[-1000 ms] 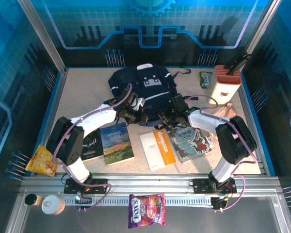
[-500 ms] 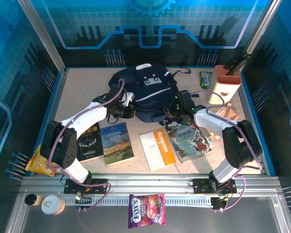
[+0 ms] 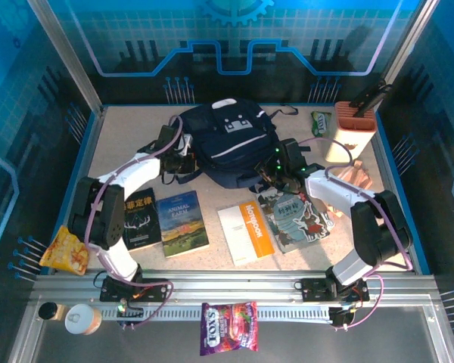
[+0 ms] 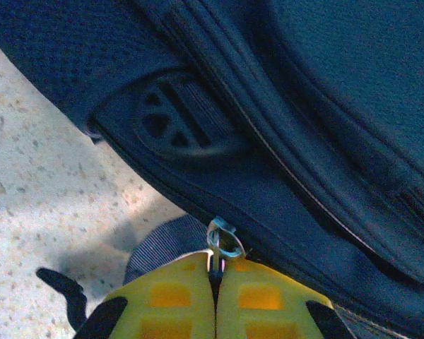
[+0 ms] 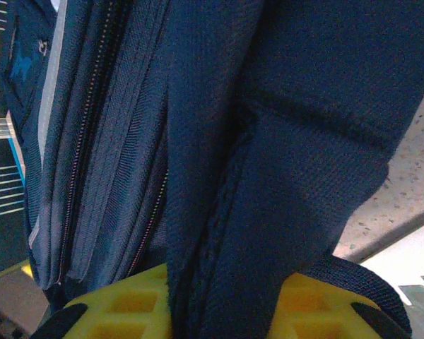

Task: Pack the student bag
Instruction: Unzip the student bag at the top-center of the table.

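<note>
The left arm (image 3: 132,174) stretches forward and inward, and the left tool (image 4: 215,275) is pinched fully shut on a small zipper ring (image 4: 225,240). The right arm (image 3: 333,189) bends inward at the elbow, and the right tool (image 5: 222,289) grips a thick fold of the student bag (image 5: 283,106).

Here's the student bag (image 3: 225,148), slumped front-up at the far middle of the worktop (image 3: 121,140): dark navy fabric, a thin white stripe across it, pale grey patches near its far end.
</note>
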You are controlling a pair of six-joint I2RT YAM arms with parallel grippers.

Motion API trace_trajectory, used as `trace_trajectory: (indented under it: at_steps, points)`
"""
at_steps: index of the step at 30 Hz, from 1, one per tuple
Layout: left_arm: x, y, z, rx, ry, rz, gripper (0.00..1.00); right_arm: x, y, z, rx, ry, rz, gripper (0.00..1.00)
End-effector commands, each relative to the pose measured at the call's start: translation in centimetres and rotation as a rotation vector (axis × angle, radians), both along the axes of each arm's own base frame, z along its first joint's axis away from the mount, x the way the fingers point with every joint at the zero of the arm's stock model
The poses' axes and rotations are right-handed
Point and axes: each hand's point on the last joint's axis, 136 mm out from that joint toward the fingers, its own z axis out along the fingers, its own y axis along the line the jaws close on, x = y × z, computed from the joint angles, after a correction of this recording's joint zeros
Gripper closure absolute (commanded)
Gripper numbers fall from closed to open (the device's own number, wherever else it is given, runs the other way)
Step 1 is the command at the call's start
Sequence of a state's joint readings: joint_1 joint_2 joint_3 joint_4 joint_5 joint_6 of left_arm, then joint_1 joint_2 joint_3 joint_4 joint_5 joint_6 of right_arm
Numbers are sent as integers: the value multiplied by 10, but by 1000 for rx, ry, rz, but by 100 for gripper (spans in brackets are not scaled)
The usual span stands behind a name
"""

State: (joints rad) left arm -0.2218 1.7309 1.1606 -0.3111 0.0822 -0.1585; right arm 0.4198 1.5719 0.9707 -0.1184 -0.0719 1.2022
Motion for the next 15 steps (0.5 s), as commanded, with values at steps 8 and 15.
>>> trace_trajectory:
  at_steps: [8, 15]
  points:
    - [69, 29, 19, -28, -133, 138, 100, 5, 7, 32, 26, -112, 20, 74]
    - [75, 30, 15, -33, -116, 160, 80, 3, 41, 14, 56, -69, 56, 72]
